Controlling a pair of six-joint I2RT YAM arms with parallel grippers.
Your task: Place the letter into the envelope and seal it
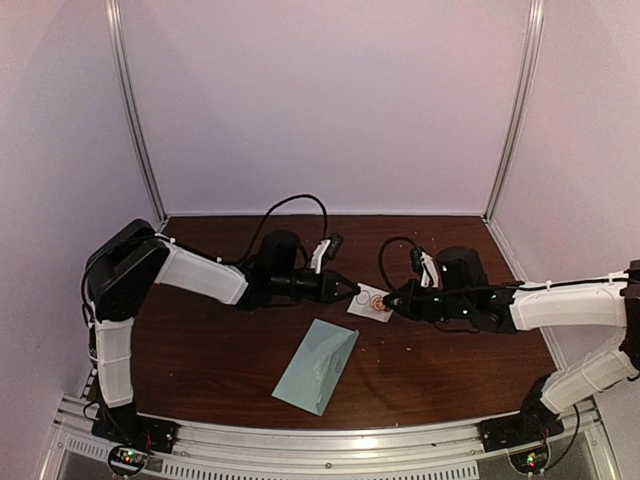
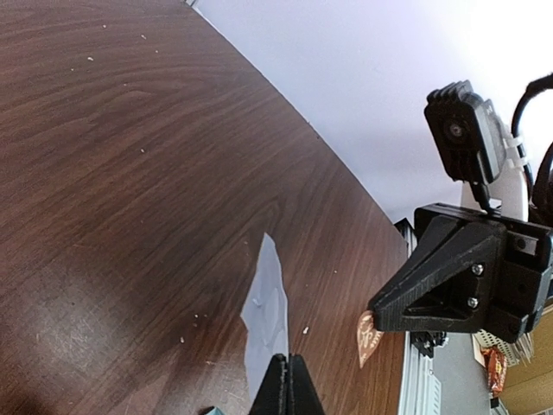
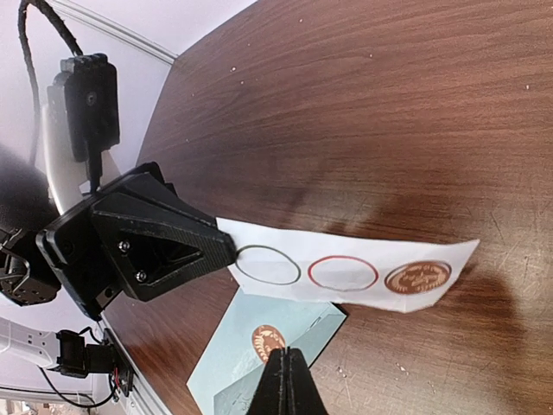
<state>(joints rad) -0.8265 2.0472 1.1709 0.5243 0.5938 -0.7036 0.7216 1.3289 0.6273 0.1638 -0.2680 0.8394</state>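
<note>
Mid-frame, the strip [image 3: 346, 268] is clamped by the left gripper [image 1: 354, 291]; a round sticker [image 2: 367, 337] is pinched by the right gripper [image 1: 391, 300]. The envelope [image 1: 317, 365] is seen below.

A dark wood-grain table [image 1: 200, 350] sits inside a white-walled booth [image 1: 330, 100]. Both arms reach inward from the sides and meet near the middle. The left gripper [image 1: 350, 290] points right, its narrowed tip on the left edge of a small white sticker strip [image 1: 368, 303] printed with round rings. The right gripper [image 1: 392, 300] points left, its tip at the strip's right end. The pale teal-green envelope [image 1: 317, 365] lies flat and diagonal on the table, just nearer the arm bases than the strip and apart from both grippers. An aluminium rail [image 1: 330, 440] runs along the near edge.
</note>
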